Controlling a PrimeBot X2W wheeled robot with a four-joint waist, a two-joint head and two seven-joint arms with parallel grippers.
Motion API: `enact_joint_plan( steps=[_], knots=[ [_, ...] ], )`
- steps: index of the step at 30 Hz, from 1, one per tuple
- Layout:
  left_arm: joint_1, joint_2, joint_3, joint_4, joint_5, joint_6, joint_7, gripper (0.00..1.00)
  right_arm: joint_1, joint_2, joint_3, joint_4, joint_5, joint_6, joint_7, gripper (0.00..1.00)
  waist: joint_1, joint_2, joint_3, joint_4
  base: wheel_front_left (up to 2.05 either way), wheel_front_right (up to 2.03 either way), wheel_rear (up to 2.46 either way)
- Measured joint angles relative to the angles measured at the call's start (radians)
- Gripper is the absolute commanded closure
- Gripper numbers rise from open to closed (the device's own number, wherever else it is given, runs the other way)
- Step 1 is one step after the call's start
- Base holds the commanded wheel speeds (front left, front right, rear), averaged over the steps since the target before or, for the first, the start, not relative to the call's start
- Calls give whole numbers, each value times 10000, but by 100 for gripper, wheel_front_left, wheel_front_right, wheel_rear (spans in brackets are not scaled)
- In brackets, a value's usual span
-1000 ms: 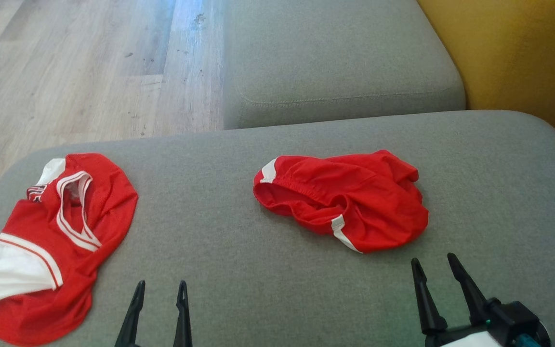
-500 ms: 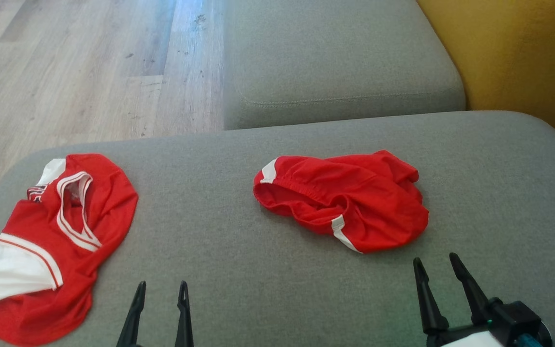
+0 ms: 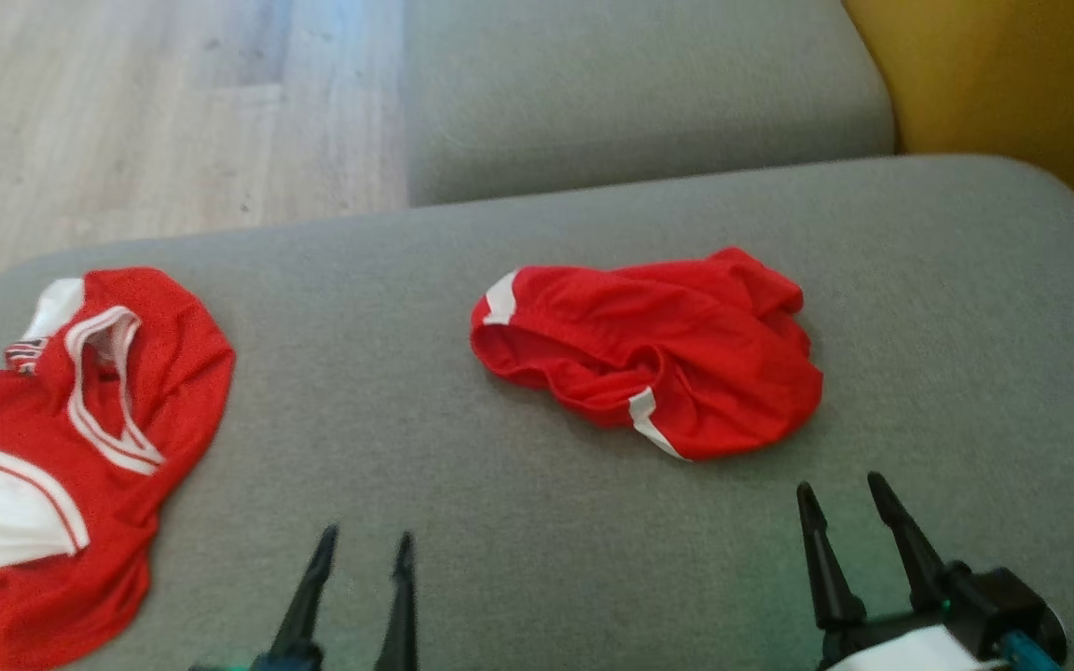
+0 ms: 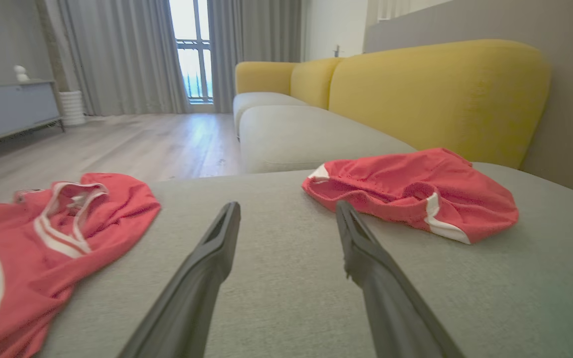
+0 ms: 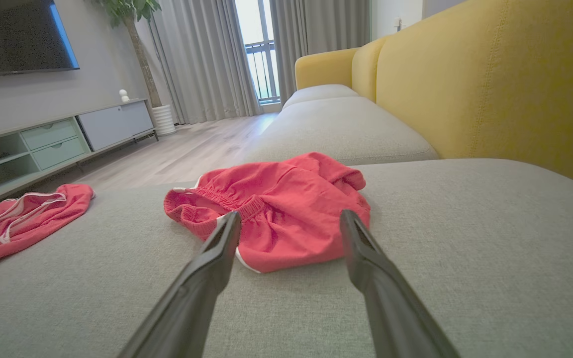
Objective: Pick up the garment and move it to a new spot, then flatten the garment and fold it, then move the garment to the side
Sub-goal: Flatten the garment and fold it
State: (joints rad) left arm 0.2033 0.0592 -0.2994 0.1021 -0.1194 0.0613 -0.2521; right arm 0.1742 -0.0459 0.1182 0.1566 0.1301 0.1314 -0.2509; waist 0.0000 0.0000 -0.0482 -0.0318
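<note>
Left gripper low over the near edge of the grey seat cushion, fingers spread wide, holding nothing. Right gripper likewise wide open and empty, tips just short of the red shorts, not touching. Shorts crumpled mid-cushion, right of centre, elastic waistband toward the left, white side stripe at the near edge. Probably the garment meant, with the right gripper aimed straight at them.

Step in hand, by the look of it: the first reach for the pickup. Bring the right fingers down over the near hem beside the stripe and pinch through both layers, not just the top fold. Take the waistband end with the left gripper for a level lift instead of a dangling bunch. Raise clear of the cushion before carrying, to avoid dragging and twisting thin cloth.

Round about, from the left: red jersey with white trim, rumpled at the cushion's left end, well apart from the shorts. Steer the left arm wide of it and choose the new spot away from it. Wooden floor beyond, second grey cushion behind, yellow backrest far right.
</note>
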Motion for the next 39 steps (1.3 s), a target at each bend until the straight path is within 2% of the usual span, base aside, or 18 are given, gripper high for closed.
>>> enact_joint_plan(
  steps=[1,5,9,12,14,19,26,35,37,39],
  knots=[
    [0,0,0,0,0,0,0,0,0,0,0,0,0,0,0,0,0,0,0,0,0,0,0],
    [-1071,-6,-546,706,-33,-468,-2,0,-328,0,36,-92,-173,0,0,0,1,0,410,-329,0,0,0],
    [-2616,-8,-1241,1946,196,-1241,46,0,-571,0,71,-201,-173,0,0,0,0,0,912,-683,0,0,0],
    [-4062,12,-1854,2750,451,-1647,696,0,-880,0,134,-265,-173,0,0,0,3,0,1341,-950,0,0,0],
    [-4986,52,-2180,3108,518,-1770,1281,0,-1119,0,184,-330,-173,0,0,0,2,0,1590,-1140,0,0,0],
    [-6570,48,-2842,3620,430,-1860,2757,0,-1332,0,238,-435,-155,0,0,0,2,0,2191,-1562,0,0,0],
    [-7457,173,-3545,4036,-159,-1937,4357,0,-1675,0,242,-495,-140,0,0,0,2,0,2833,-1953,0,0,0],
    [-7566,545,-3894,3933,-671,-1935,4650,0,-1670,0,222,-481,-54,0,0,0,-1,0,2820,-2056,0,0,0],
    [-7566,606,-4052,3852,-786,-1935,4677,13,-1671,0,226,-479,-54,0,0,0,-1,0,2805,-2074,0,0,0],
    [-7566,625,-4190,3799,-913,-1935,4707,13,-1672,0,242,-479,-50,0,0,0,-1,0,2814,-2101,0,0,0]
  ],
)
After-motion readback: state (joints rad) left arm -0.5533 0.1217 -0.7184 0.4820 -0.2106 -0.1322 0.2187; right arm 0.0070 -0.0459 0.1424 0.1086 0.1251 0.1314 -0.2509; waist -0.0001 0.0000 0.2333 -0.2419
